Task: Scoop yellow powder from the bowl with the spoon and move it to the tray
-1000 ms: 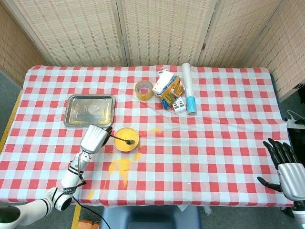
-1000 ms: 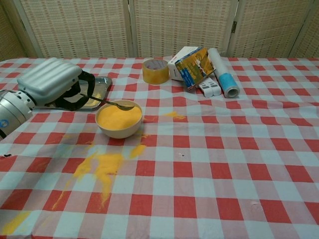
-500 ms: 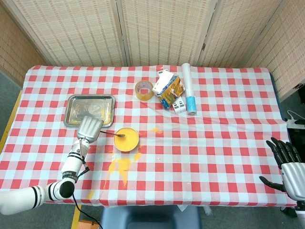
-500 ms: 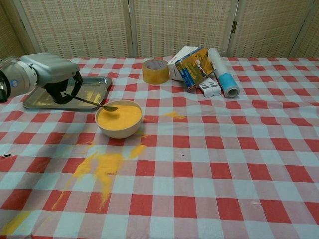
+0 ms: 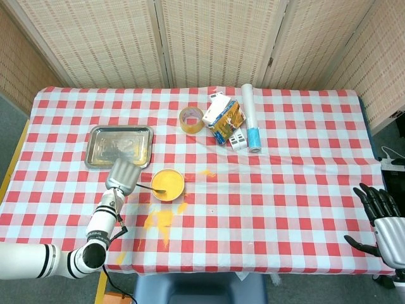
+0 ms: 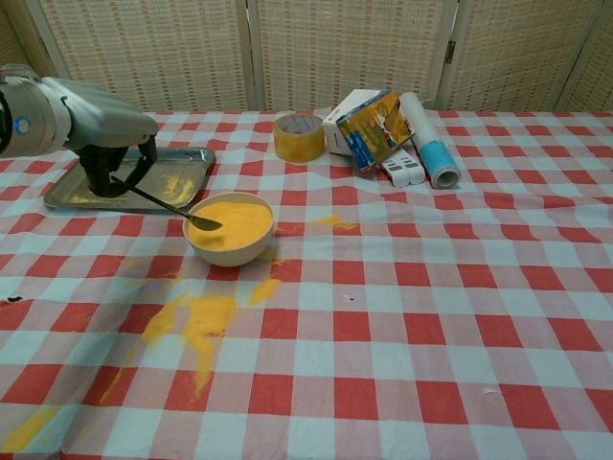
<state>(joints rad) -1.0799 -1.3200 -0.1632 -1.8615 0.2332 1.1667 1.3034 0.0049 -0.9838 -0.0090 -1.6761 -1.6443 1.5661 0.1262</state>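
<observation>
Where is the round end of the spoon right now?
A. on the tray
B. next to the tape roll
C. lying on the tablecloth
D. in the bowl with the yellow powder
D: the left hand holds the spoon slanting down, and its tip sits inside the bowl at the powder, not over the tray.

Staged test room; woven folding screens (image 5: 209,38) behind a checked-cloth table (image 5: 297,183)

I see a red-and-white checked cloth on the tabletop (image 6: 431,316), with yellow powder (image 6: 233,218) in a cream bowl (image 6: 230,249). The tray (image 5: 95,158) is silver, the tape roll (image 6: 299,137) tan, and my left hand (image 6: 101,120) silver-grey.
</observation>
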